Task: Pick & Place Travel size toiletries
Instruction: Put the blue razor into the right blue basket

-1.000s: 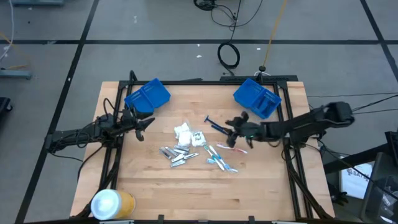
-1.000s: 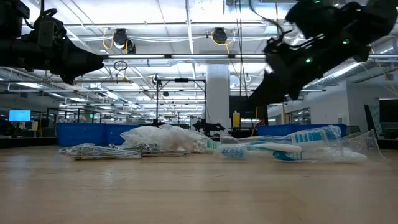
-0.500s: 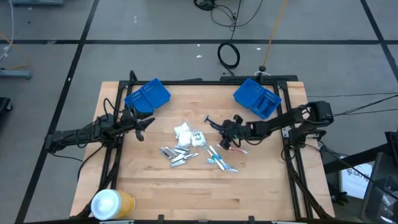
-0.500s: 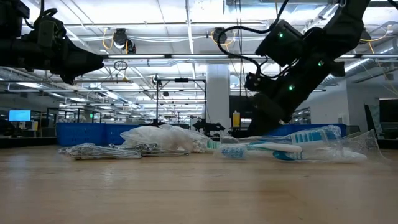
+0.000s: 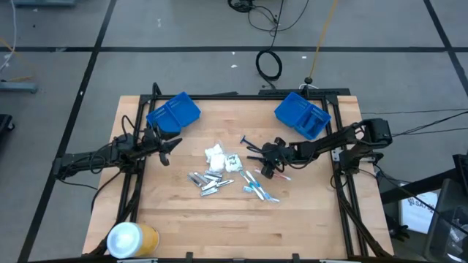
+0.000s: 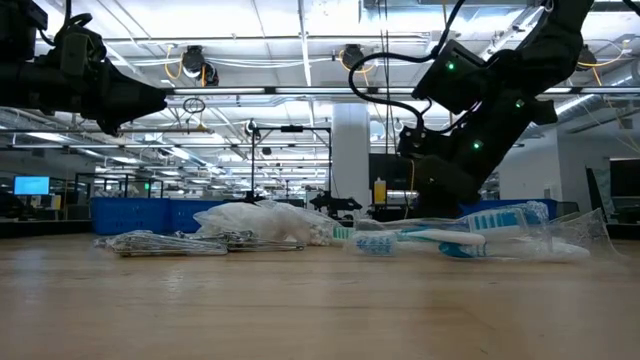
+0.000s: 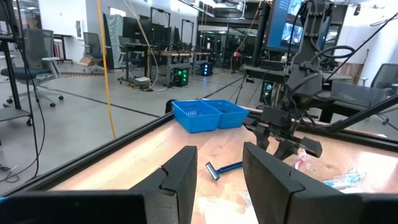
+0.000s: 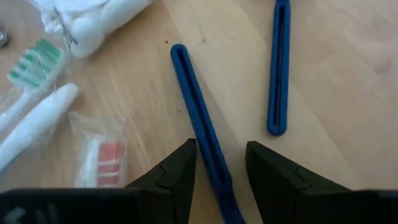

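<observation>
None placed: both blue plastic bins [image 5: 302, 115] looked empty.
Pile: small silver tubes [image 5: 206, 181], white packets [image 5: 216, 153] and toothbrushes [image 5: 259, 189] lay mid-desk.
Right gripper [image 8: 217, 165]: open, straddling a dark blue razor handle [image 8: 198, 118].
Left gripper [image 5: 170, 149]: open, waiting at the desk's left edge.

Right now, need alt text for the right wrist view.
The right gripper, fingers open, hangs low over a wooden table, straddling a dark blue plastic razor handle. A second blue razor handle lies alongside, apart from it. Wrapped toothbrushes and white packets lie beyond.
</observation>
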Controlling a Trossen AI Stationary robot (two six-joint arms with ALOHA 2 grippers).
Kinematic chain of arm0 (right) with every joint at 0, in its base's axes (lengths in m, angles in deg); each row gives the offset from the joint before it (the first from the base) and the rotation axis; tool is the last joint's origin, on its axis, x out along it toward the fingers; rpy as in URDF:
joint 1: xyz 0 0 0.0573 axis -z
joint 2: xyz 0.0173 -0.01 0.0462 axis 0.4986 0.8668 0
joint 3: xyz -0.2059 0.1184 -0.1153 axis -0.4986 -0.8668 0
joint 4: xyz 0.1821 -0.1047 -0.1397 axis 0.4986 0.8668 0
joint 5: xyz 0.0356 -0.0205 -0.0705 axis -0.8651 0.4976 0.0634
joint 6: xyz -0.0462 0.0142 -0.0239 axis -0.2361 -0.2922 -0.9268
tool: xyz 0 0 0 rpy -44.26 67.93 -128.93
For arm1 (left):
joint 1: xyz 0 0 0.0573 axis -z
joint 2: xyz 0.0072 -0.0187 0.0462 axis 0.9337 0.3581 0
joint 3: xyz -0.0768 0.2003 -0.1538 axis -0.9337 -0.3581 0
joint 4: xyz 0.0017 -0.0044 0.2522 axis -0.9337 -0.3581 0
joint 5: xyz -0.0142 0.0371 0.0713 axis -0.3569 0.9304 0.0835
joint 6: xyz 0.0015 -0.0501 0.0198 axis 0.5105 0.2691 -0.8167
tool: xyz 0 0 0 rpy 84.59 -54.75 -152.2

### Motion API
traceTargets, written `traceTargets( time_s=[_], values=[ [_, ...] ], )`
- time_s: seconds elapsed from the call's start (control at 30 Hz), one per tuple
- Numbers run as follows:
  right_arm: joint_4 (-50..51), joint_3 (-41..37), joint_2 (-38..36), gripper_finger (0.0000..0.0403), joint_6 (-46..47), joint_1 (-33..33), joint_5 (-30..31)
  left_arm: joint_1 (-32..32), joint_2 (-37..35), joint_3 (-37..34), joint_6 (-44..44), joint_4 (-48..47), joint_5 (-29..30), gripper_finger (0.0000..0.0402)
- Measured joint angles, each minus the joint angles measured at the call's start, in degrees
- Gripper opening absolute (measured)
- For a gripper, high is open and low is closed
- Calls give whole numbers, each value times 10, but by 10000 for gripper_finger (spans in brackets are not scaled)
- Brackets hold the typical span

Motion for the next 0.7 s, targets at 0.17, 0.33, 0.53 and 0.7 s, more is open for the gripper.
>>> traceTargets(
  time_s=[0.17,0.33,0.53,0.7],
  values=[
    [12,0,0,102,-63,1,-4,0,0,0,0,0,0,127],
    [19,0,0,53,-91,0,-14,0,0,0,0,0,0,127],
    [19,0,0,19,-109,0,-17,0,0,0,0,0,0,127],
    [-16,-1,-2,19,-108,-1,-8,0,0,0,0,0,0,127]
  ],
)
